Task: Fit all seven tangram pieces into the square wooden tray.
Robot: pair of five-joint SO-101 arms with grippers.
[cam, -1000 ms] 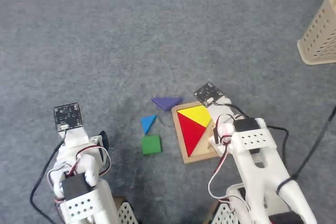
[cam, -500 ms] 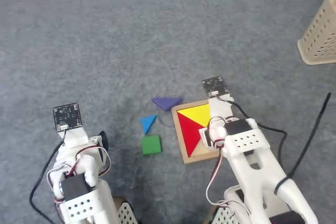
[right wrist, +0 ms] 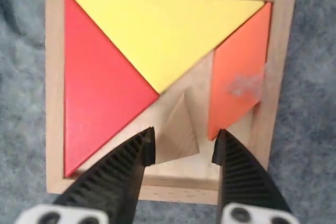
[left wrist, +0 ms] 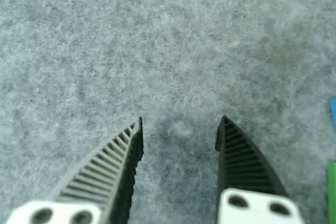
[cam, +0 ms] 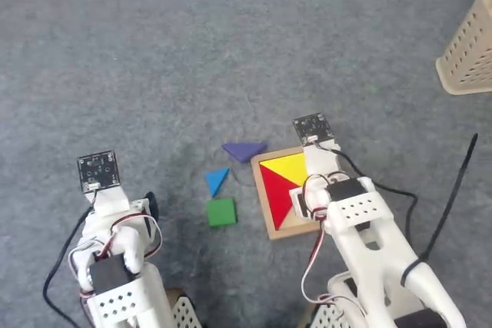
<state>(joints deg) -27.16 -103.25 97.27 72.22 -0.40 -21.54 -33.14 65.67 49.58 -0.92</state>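
Observation:
The square wooden tray [right wrist: 52, 129] lies under my right gripper [right wrist: 182, 139], which is open. In the tray are a yellow triangle [right wrist: 163, 35], a red triangle [right wrist: 100, 93] and an orange parallelogram [right wrist: 239, 82]. A small tan triangle [right wrist: 178, 127] lies flat between the fingertips, apart from both. In the high view, the right arm [cam: 342, 201] covers the right half of the tray [cam: 270, 224]. Left of it on the carpet are a purple piece [cam: 244, 150], a blue triangle [cam: 217, 180] and a green square [cam: 222, 212]. My left gripper [left wrist: 181, 129] is open over bare carpet.
Grey carpet covers the table. A beige slotted basket [cam: 469, 44] stands at the far right. The left arm [cam: 115, 217] sits near the front left, a short way left of the green square. Slivers of the blue triangle [left wrist: 333, 113] and green square [left wrist: 332, 192] show beside the left gripper.
The right arm's wrist has swung from angled left to straight over the tray and shifted slightly left. The left arm and the loose pieces have not moved.

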